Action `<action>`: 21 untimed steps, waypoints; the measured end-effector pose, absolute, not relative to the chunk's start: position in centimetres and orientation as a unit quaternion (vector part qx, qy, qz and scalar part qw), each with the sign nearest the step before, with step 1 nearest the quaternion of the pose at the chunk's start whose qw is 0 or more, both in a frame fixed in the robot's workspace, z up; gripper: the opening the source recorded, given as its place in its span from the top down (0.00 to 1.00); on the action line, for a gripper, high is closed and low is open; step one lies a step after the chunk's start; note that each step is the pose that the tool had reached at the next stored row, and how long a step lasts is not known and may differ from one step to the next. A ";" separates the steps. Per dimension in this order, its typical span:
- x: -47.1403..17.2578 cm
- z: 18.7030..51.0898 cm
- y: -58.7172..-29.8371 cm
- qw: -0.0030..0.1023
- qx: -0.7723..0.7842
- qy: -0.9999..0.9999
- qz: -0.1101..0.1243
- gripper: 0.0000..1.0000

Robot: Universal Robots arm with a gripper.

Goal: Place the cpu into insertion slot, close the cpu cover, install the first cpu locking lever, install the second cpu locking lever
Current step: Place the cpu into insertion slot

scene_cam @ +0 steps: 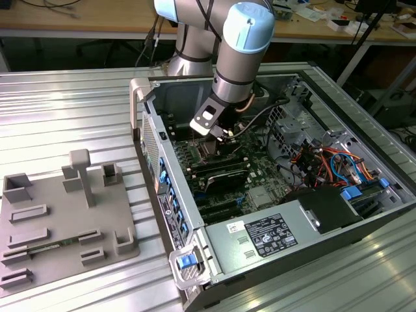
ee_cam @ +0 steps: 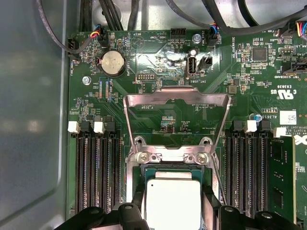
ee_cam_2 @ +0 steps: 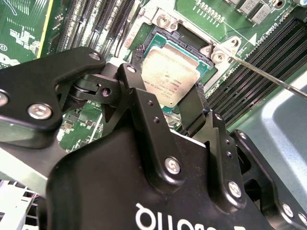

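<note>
— Well, where is the cpu (ee_cam_2: 170, 72) at this point?

— Lying flat inside the dark frame of the insertion slot (ee_cam_2: 181, 38). I cannot tell whether it is fully seated or a shade above the socket. The gripper (ee_cam_2: 165, 96) has its fingers (ee_cam_2: 144, 103) drawn in against two opposite edges of the chip. They are only as far apart as the chip is wide, and they hold nothing else.

— Is that a sensible hold?

— I'd judge so. It looks a light, stiff little plate with a smooth metal lid, so likely slippery under a pinch. The underside and the socket contacts are probably delicate. The bare edges seem the only safe place to grip, and it wants keeping level, since a tilt could catch a corner on the frame.

— And how much room is there around it?

— It's tight low down. In the first wrist view the cpu cover (ee_cam: 176, 96) stands tipped up from its hinge at the far side of the socket. A thin locking lever (ee_cam_2: 268, 79) runs just beside the slot. Long memory slots (ee_cam: 93, 172) flank it on both sides of the motherboard (ee_cam: 158, 67). Overhead it is open: in the exterior view the arm reaches down into the computer case (scene_cam: 166, 188), whose walls are well apart from the socket.
</note>
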State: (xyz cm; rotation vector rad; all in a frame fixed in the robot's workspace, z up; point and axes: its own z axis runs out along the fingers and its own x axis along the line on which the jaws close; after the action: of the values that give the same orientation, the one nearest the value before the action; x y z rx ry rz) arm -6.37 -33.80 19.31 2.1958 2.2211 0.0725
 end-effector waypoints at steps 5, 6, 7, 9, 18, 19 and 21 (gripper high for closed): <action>-6.3 19.3 -33.8 0.009 0.703 0.711 0.024 0.45; -6.3 19.3 -33.8 0.009 0.703 0.711 0.024 0.39; -6.3 19.3 -33.8 0.009 0.703 0.711 0.024 0.39; -6.4 19.3 -33.8 0.009 0.703 0.711 0.024 0.39; -6.4 19.3 -33.7 0.009 0.709 0.704 0.023 0.39; -6.4 19.3 -33.7 0.009 0.709 0.704 0.023 0.39; -6.4 19.3 -33.7 0.009 0.709 0.704 0.023 0.39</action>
State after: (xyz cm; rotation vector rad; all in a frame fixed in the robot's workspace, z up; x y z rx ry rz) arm -6.35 -33.70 19.29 2.2164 2.2002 0.0731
